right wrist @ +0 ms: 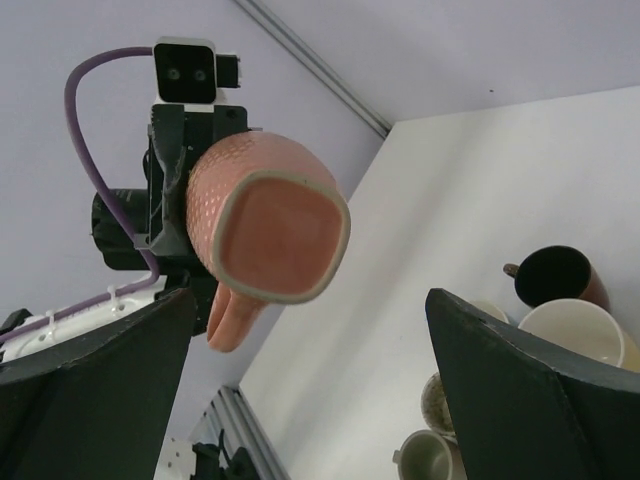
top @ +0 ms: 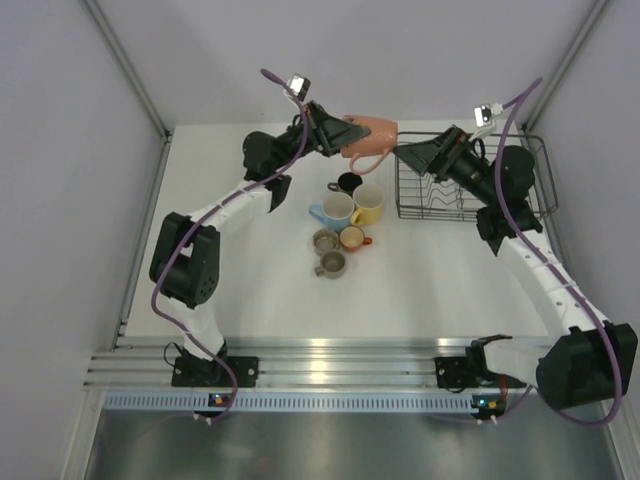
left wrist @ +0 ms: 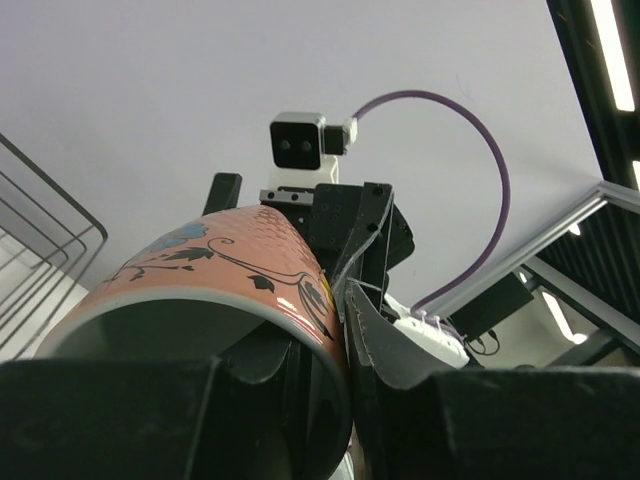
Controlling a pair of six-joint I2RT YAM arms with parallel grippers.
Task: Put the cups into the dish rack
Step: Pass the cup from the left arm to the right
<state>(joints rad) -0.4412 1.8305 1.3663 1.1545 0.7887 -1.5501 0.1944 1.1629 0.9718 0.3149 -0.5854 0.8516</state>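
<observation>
While 6 cups stand below a 7th held in the air, 1 white counter (top: 430,285) carries the scene, walled at the back and both sides and edged by 1 metal rail (top: 330,350) at the near side. 2 arms rise from that rail: the left arm (top: 215,215) bends toward the back centre, and the right arm (top: 545,275) runs up the right edge. 1 black wire dish rack (top: 435,205) sits in the back right corner, close to the right wall.

Held clear of the counter just left of the rack, 1 pink mug (top: 372,132) lies on its side, mouth toward the left arm, handle hanging down. The left gripper (top: 340,135) is clamped on the rim at the mouth end. The right gripper (top: 410,158), jaws wide apart, hovers at the rack's left rim, near the mug but apart from it.

The 6 cups cluster at mid-counter:
- the yellow cup (top: 368,204) and light blue cup (top: 335,211) side by side
- the dark brown cup (top: 349,183) behind them
- the orange cup (top: 352,238) in front of them
- the rear grey-olive cup (top: 325,240) just beside the orange one
- the front grey-olive cup (top: 331,264) nearest the rail

Bare white surface lies between the cluster and the rail, and left of the cluster.
</observation>
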